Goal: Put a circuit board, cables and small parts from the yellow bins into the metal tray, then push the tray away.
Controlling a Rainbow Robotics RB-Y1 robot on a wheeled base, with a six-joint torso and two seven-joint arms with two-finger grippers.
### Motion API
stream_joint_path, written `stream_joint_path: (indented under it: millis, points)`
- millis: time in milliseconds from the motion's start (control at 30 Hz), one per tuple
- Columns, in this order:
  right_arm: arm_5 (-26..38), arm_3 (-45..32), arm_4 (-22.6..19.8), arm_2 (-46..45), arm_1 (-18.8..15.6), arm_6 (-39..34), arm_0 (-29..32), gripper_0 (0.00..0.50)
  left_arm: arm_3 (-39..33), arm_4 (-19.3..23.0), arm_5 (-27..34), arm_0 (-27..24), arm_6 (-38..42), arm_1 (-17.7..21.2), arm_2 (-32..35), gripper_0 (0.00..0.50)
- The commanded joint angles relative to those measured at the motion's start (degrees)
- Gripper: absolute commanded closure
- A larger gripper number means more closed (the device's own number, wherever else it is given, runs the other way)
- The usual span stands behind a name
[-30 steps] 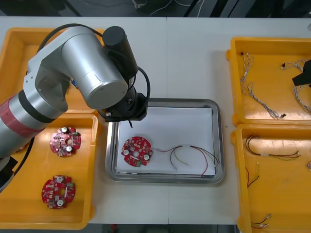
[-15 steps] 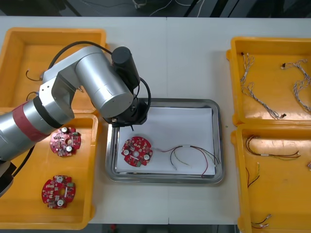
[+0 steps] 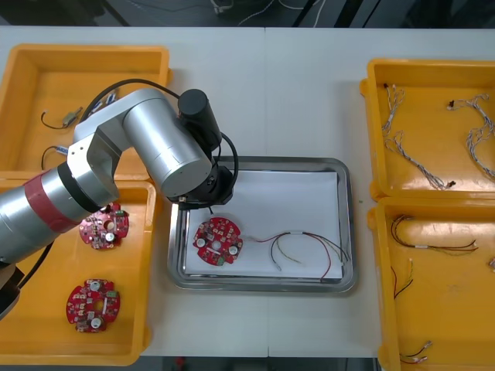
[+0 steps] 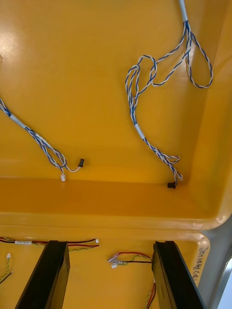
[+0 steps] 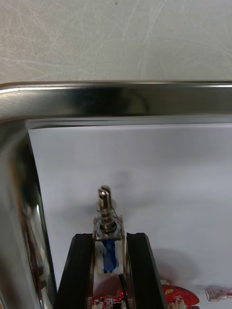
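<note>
My left gripper (image 5: pixel 108 239) is shut on a small metal part (image 5: pixel 107 212) with a blue band, held just above the white inside of the metal tray (image 5: pixel 116 99) near its far left corner. In the front view my left arm (image 3: pixel 166 151) covers that corner of the tray (image 3: pixel 346 232). A round red circuit board (image 3: pixel 217 240) and a red and yellow cable (image 3: pixel 303 247) lie in the tray. My right gripper (image 4: pixel 110 277) is open over a yellow bin (image 4: pixel 96 203) holding twisted blue and white cables (image 4: pixel 145 96).
Two circuit boards (image 3: pixel 103 225) (image 3: pixel 93 303) lie in the near left bin (image 3: pixel 147 309). The far left bin (image 3: pixel 31 85) holds small items. The right bins hold twisted cables (image 3: pixel 418 158) and red and yellow cables (image 3: pixel 433 243). Bare table lies beyond the tray.
My left arm has swung lower while its gripper stays over the tray's far left corner. The right gripper has left the front view's right edge.
</note>
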Motion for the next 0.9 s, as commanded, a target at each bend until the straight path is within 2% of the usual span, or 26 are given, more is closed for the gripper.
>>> stream_joint_path:
  millis: [33,100,333,667,900]
  points:
    - [-3.34,1.17,-0.08,1.28,-2.86,2.25,-2.11,0.0,-0.45,-0.93,-1.03,0.57,0.68,-0.52,-1.18,0.077]
    - [-4.4,2.57,-0.25,1.45,-2.86,2.69,-2.38,0.0,-0.45,-1.11,-1.55,0.75,0.86,-0.52,-1.18,0.0]
    - [-6.77,7.67,-0.34,1.63,-2.86,5.77,-4.66,0.0,-0.54,-1.29,-2.87,1.01,1.12,-0.43,-1.18,0.0]
    - [-13.01,15.49,-0.08,2.16,-3.21,17.72,-6.95,0.0,-2.65,-0.93,-2.43,0.75,1.21,0.89,-0.04,0.0]
    - [-17.84,19.98,-1.04,6.46,-4.79,20.53,-8.44,0.0,-6.34,2.05,4.42,-0.4,0.68,2.29,5.06,0.0]
